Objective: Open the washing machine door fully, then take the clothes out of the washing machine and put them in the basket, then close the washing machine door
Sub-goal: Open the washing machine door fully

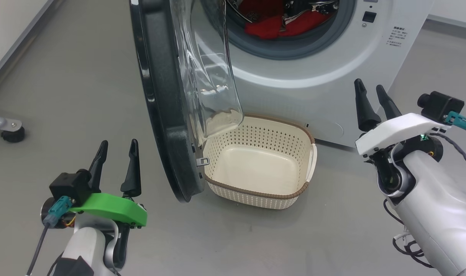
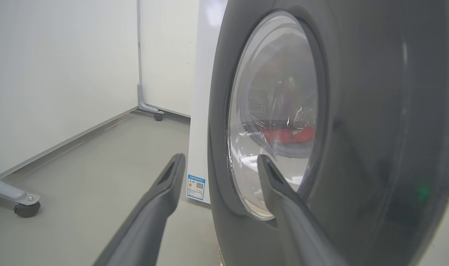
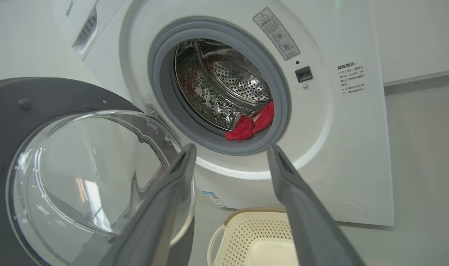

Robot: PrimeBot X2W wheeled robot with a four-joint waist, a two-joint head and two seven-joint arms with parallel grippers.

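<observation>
The white washing machine point(image 1: 313, 88) stands ahead with its door point(image 1: 168, 107) swung out toward me, black rim edge-on and glass bowl point(image 1: 210, 76) bulging right. Red clothes point(image 1: 273, 21) lie at the front of the steel drum point(image 3: 217, 88); the right wrist view shows the clothes point(image 3: 252, 123) against the grey gasket. The cream basket point(image 1: 256, 191) sits on the floor below the opening, nothing in it. My left gripper point(image 1: 116, 163) is open, left of the door's outer face point(image 2: 376, 129). Right of the basket, my right gripper point(image 1: 373, 101) is open and holds nothing.
Grey floor point(image 1: 72, 96) spreads left of the door and in front of the basket. A grey caster foot point(image 1: 10, 130) stands at the far left, near the wall. A wheeled white panel point(image 2: 165, 55) stands behind the machine's left side.
</observation>
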